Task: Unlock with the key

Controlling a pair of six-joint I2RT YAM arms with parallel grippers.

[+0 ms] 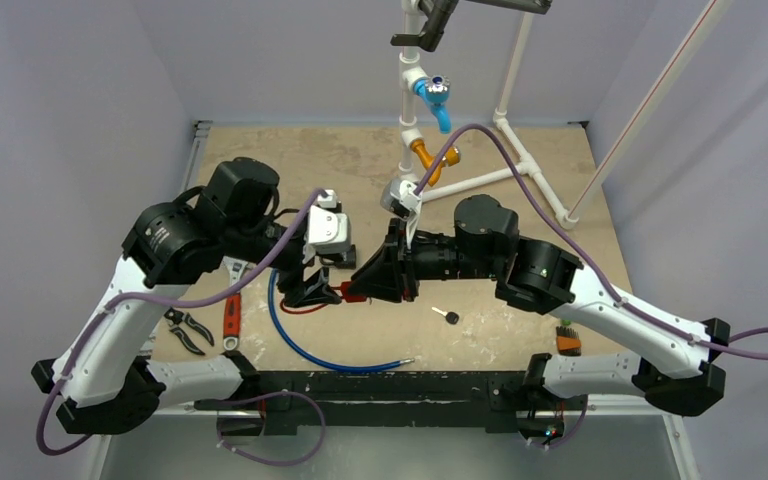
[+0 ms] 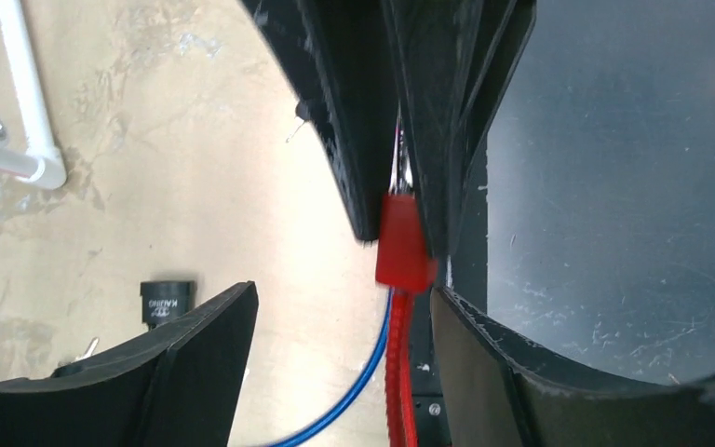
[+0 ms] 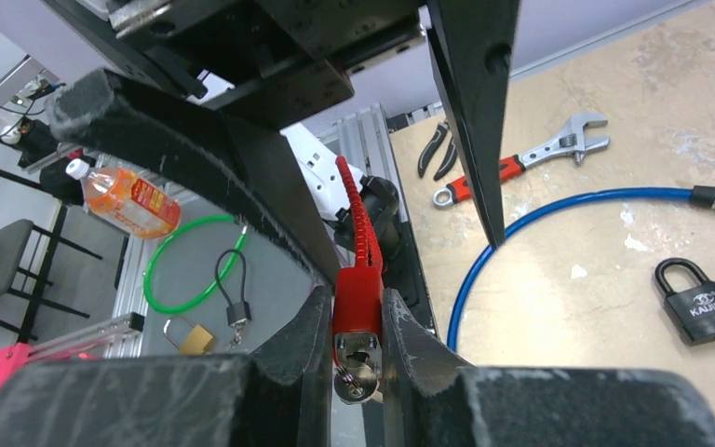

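1. My two arms reach in from the near corners of the counter (image 1: 340, 160). They meet nose to nose over its middle, elbows pushed outward.
2. Bare counter runs from the pincers to the far edge. A white pipe frame (image 1: 520, 165) stands toward the far right corner.
3. Toward the left edge lie a red-handled wrench (image 1: 231, 312) and pliers (image 1: 186, 331). A blue cable (image 1: 300, 345) curves along the near edge.
4. The right pincer (image 3: 357, 321) is clamped on the red lock (image 2: 402, 253), holding it in the air over the counter's middle. The lock's ribbed red cable (image 3: 358, 223) trails toward the left arm.
5. A silvery metal piece (image 3: 357, 377) shows at the lock's end between the right fingers. I cannot tell whether it is the key.
6. The left pincer (image 2: 343, 293) stands apart, one finger on each side of the red cable, the gap wider than the cable.
7. A black padlock (image 3: 708, 307) lies flat on the counter left of the middle. Its face reads "KAIJING".
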